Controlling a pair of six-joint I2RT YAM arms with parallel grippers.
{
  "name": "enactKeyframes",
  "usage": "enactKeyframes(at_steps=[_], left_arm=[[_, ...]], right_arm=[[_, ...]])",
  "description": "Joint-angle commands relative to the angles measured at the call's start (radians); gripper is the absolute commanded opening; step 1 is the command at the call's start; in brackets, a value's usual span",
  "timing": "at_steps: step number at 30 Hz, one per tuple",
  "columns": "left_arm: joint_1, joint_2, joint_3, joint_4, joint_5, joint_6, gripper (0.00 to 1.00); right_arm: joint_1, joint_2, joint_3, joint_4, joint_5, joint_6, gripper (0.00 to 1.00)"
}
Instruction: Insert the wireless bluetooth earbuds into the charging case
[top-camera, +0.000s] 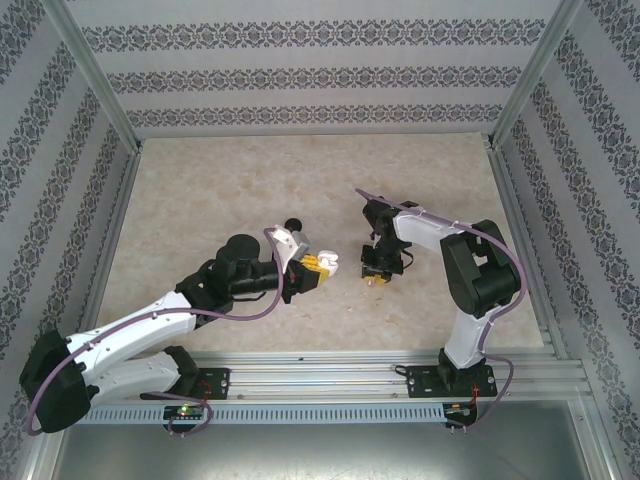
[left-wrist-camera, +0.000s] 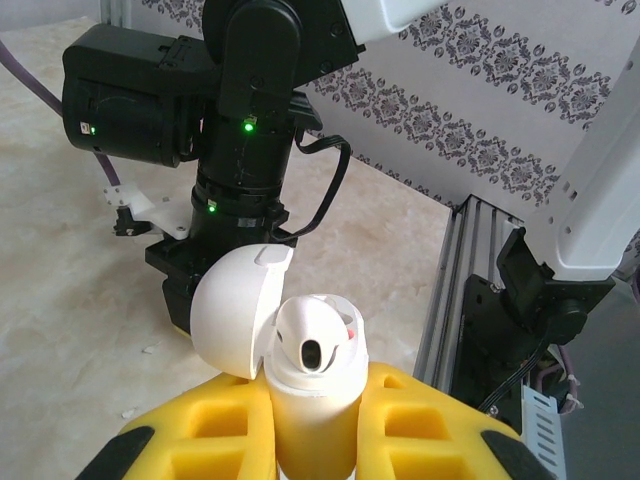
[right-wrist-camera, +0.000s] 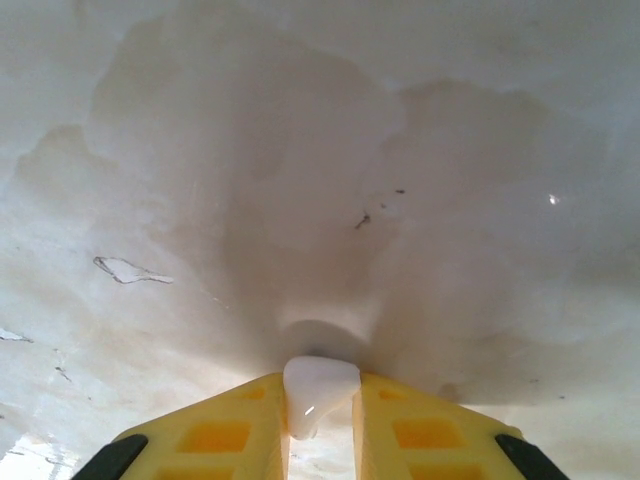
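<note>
Yellow foam pads (left-wrist-camera: 425, 425) of the left gripper (left-wrist-camera: 315, 405) pinch the glossy white pebble-shaped charging case (left-wrist-camera: 312, 425), upright between them. Its rounded lid (left-wrist-camera: 235, 310) is swung open to one side. A white earbud (left-wrist-camera: 318, 345) seems seated inside. Beyond those fingertips, the right gripper (right-wrist-camera: 320, 405) is pressed on a second small white earbud (right-wrist-camera: 320, 385), over the pale marbled tabletop (right-wrist-camera: 300, 150). Picking up this bud looks like the current step. Next it needs carrying over the case's free well, stem aligned, then lowering.
</note>
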Motion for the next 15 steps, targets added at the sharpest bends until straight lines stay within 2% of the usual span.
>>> enactKeyframes(at_steps=[1,7,15], left_arm=[[0.006,0.006,0.029,0.053,0.025,-0.019,0.00],[0.006,0.008,0.032,0.066,0.025,-0.014,0.00],[0.006,0.026,0.049,0.109,0.041,0.028,0.00]], right_arm=[[0.016,-0.031,-0.003,0.092,-0.040,-0.024,0.20],[0.017,-0.137,0.003,0.056,-0.020,-0.031,0.20],[0.024,-0.352,0.034,-0.005,0.018,-0.016,0.17]])
